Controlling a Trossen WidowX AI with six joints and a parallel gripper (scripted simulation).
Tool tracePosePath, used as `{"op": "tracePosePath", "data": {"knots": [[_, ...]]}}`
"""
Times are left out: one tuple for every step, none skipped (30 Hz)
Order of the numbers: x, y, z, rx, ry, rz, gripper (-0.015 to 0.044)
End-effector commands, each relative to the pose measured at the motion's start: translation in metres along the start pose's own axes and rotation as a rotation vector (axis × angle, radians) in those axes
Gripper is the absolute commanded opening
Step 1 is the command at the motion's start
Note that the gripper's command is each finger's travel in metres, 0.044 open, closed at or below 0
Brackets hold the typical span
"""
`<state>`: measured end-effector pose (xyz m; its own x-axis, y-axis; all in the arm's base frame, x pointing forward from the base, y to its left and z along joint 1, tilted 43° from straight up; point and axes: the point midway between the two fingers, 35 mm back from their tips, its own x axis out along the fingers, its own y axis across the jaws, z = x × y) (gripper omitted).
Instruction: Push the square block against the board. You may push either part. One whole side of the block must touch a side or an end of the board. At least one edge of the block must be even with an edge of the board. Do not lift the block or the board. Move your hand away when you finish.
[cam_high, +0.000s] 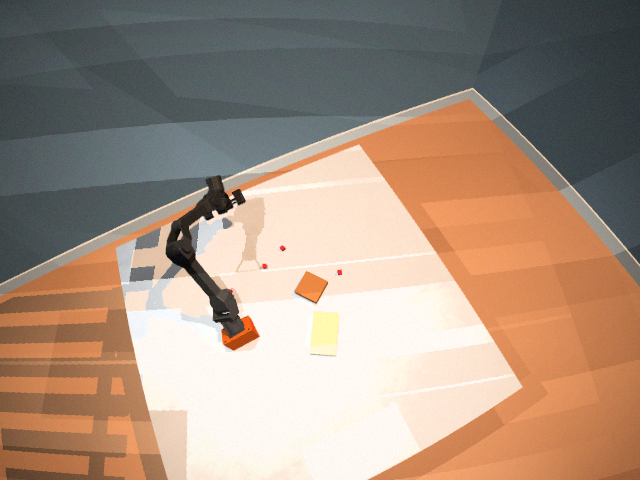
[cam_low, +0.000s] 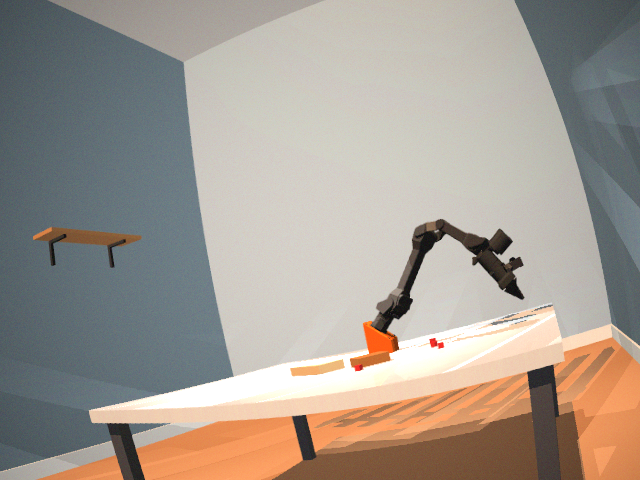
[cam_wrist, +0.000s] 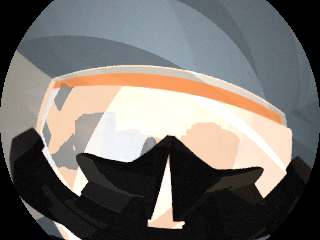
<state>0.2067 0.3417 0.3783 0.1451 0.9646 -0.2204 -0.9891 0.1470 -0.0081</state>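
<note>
The square orange block (cam_high: 311, 287) (cam_low: 370, 359) lies flat on the table. The yellow board (cam_high: 324, 334) (cam_low: 317, 368), a longer rectangle, lies flat below it in the top view. A narrow gap separates them, and the block is turned at an angle to the board, one corner toward the board's near end. My gripper (cam_low: 521, 297) (cam_wrist: 171, 138) is shut and empty, raised above the table near its edge, far from both parts. Block and board are not in the wrist view.
Small red cubes lie on the table (cam_high: 413, 320) (cam_low: 217, 400): one (cam_high: 339, 272) (cam_low: 358, 367) beside the block, two others (cam_high: 282, 248) (cam_high: 264, 266) toward the arm's side, and one (cam_high: 231, 291) by the arm. The orange arm base (cam_high: 240, 334) (cam_low: 381, 338) stands left of the board.
</note>
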Motion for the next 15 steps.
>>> {"op": "tracePosePath", "data": {"knots": [[0.001,-0.02,-0.026,0.106,0.064,-0.03,0.0],[0.0,-0.024,-0.032,0.132,0.077,-0.04,0.0],[-0.001,-0.029,-0.038,0.158,0.091,-0.049,0.0],[-0.002,-0.034,-0.044,0.184,0.104,-0.059,0.0],[-0.003,-0.038,-0.05,0.21,0.116,-0.069,0.0],[-0.005,-0.043,-0.056,0.235,0.128,-0.08,0.0],[-0.006,-0.048,-0.061,0.26,0.139,-0.09,0.0],[-0.008,-0.052,-0.067,0.285,0.15,-0.101,0.0],[-0.009,-0.056,-0.072,0.31,0.161,-0.112,0.0],[-0.011,-0.061,-0.078,0.335,0.171,-0.122,0.0],[-0.013,-0.065,-0.083,0.361,0.181,-0.133,0.0],[-0.015,-0.069,-0.089,0.386,0.191,-0.144,0.0],[-0.018,-0.073,-0.094,0.412,0.2,-0.155,0.0],[-0.02,-0.077,-0.1,0.438,0.21,-0.166,0.0],[-0.022,-0.08,-0.105,0.464,0.219,-0.177,0.0]]}}
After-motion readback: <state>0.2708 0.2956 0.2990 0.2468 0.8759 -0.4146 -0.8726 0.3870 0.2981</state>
